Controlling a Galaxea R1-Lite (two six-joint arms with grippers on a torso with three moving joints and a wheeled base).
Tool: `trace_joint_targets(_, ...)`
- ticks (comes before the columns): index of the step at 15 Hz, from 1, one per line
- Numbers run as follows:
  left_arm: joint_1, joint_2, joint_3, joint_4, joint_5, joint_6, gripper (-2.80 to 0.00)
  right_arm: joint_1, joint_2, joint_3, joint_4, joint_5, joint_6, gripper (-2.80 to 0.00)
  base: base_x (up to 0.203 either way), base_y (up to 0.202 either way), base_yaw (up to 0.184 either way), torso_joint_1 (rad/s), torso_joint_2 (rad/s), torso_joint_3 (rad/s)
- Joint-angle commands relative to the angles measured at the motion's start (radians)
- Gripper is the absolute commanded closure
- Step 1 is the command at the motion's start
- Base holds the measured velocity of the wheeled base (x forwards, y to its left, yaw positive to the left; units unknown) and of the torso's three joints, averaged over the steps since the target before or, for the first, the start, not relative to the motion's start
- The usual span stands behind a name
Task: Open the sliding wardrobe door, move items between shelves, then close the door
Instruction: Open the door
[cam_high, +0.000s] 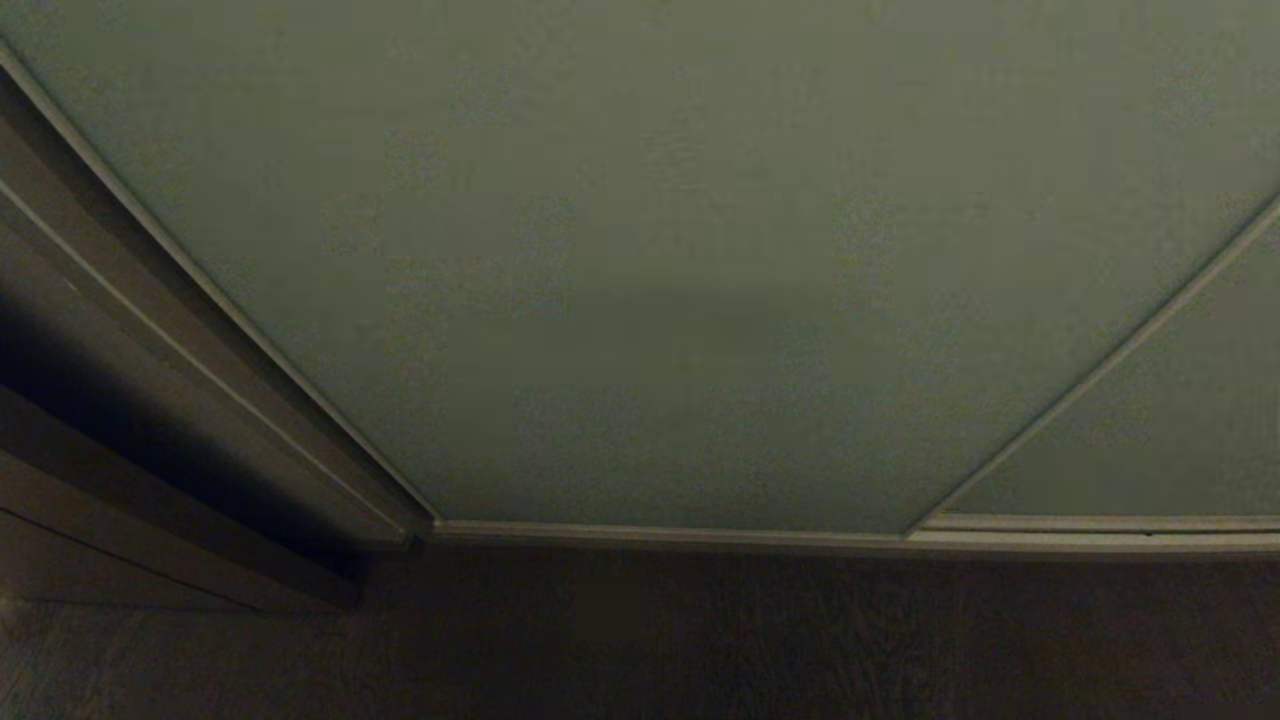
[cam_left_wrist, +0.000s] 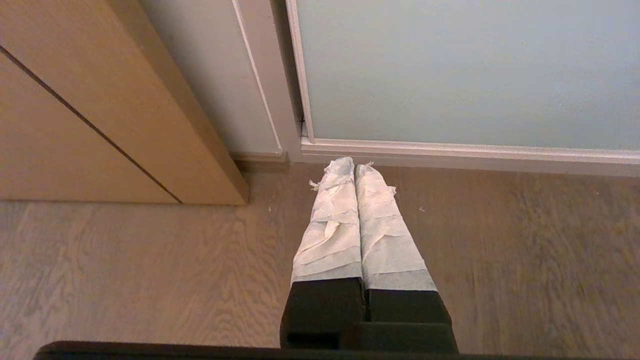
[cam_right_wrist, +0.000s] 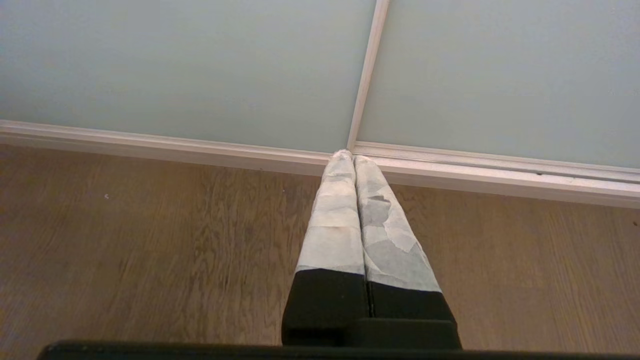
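Both grippers hang closed before the seemingly closed sliding wardrobe door

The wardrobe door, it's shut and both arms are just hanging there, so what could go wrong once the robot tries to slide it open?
1. The sliding wardrobe door shows no handle, only a slim frame edge; shut fingers may slip off it.
2. The left gripper and right gripper hang low over the floor, neither touching the door; a long reach could miss the edge.
3. The brown panelling beside the door might get bumped.
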Motion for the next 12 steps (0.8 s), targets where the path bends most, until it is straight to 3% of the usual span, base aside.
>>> trace_joint_targets(1, 0.002, 0.001, 0.000, 0.003, -0.003, 0.020, 0.00, 0.000, 0.002, 0.000, -0.001, 0.000, -0.001, 0.00, 0.000, 0.000, 0.000, 0.000, 0.00, 0.000)
trace_joint_targets(4, 0.002, 0.001, 0.000, 0.001, -0.002, 0.074, 0.00, 0.000, 0.002, 0.000, -0.001, 0.000, 0.002, 0.00, 0.000, 0.000, 0.000, 0.000, 0.00, 0.000)
trace_joint_targets(7, 0.002, 0.001, -0.006, -0.016, 0.002, 0.045, 0.00, 0.000, 0.002, 0.000, -0.001, 0.000, 0.001, 0.00, 0.000, 0.000, 0.000, 0.000, 0.00, 0.000)
trace_joint_targets(12, 0.001, 0.068, -0.351, -0.052, 0.086, 0.076, 0.00, 0.000, 0.002, 0.000, -0.001, 0.000, 0.002, 0.00, 0.000, 0.000, 0.000, 0.000, 0.00, 0.000)
